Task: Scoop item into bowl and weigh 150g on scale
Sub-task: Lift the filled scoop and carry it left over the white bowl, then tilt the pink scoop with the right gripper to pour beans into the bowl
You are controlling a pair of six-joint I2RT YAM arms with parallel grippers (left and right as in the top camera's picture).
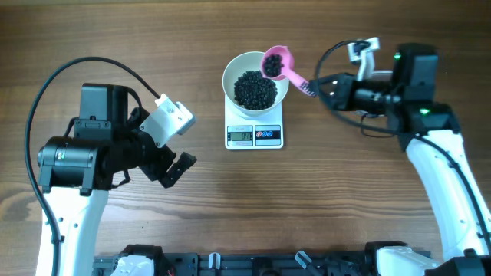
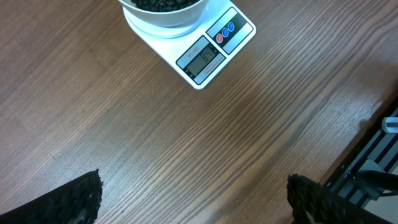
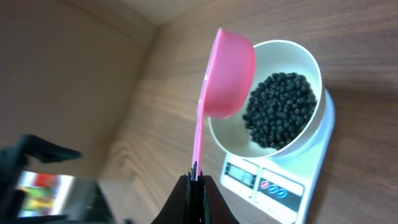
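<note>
Right jaws: shut tight on the tip of the handle of a pink plastic measuring scoop (image 3: 229, 74), as shown in the right wrist view.
Left jaws: spread as wide as they go, with nothing held; they were parked over bare desk (image 1: 345, 192), well apart from the work.
Item: most of the small glossy black beans (image 1: 255, 89) were heaped in the round white bowl (image 1: 230, 77); a few dark ones were seen in the scoop cup from overhead.
Bowl: seated on the small white rectangular digital scale (image 1: 255, 136), whose display and three buttons faced the robot.
Display: lit, but the figures could not be read.
Key relation: the scoop cup was held over the bowl's far right rim, and its handle ran straight back from the cup to the right jaws, out to the bowl's right.
Scoop attitude: tilted, with the cup's mouth turned toward the bowl.
Nearer arm: the right arm (image 1: 430, 146), since the scoop was already carried by it; the left arm (image 1: 77, 153) was judged idle.
Coming move: a roll about the handle's long axis was judged necessary, so that the beans would fall inside the rim and not onto the scale.
</note>
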